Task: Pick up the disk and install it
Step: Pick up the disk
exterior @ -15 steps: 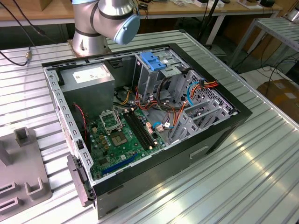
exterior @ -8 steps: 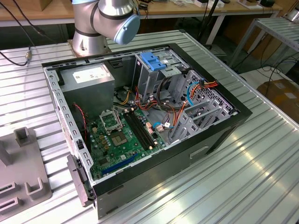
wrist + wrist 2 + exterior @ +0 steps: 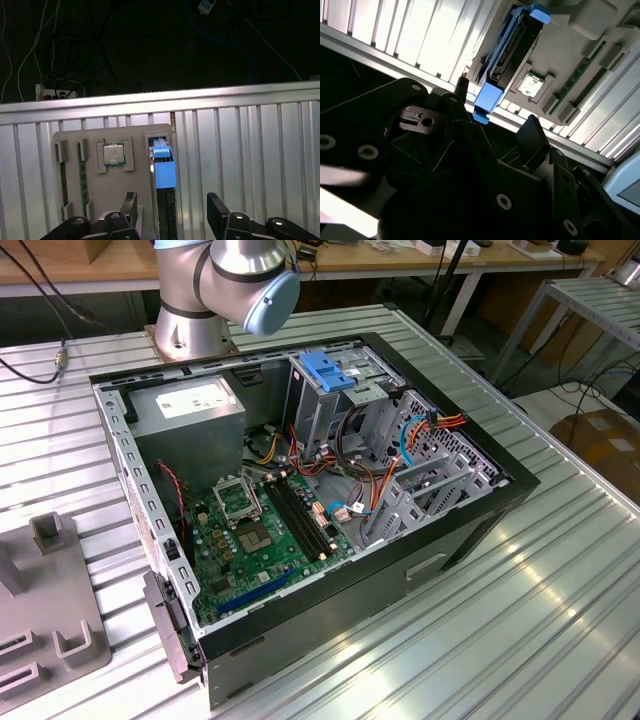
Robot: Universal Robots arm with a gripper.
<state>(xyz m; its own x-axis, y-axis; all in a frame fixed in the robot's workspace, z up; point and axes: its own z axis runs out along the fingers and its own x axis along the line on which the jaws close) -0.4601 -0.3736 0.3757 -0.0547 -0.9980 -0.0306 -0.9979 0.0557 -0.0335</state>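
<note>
First wrist view: the gripper [image 3: 172, 200] is hovering spread open astride the disk [image 3: 163, 167] standing edgewise in the grey fixture [image 3: 70, 137]; likely rigid, weighty, shock-sensitive; flat faces are offering purchase.

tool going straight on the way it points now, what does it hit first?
Likely the disk, standing on edge in the grey holder. In the first wrist view its blue carrier end sits in line with the open tool. Depth is hard to judge.
</note>
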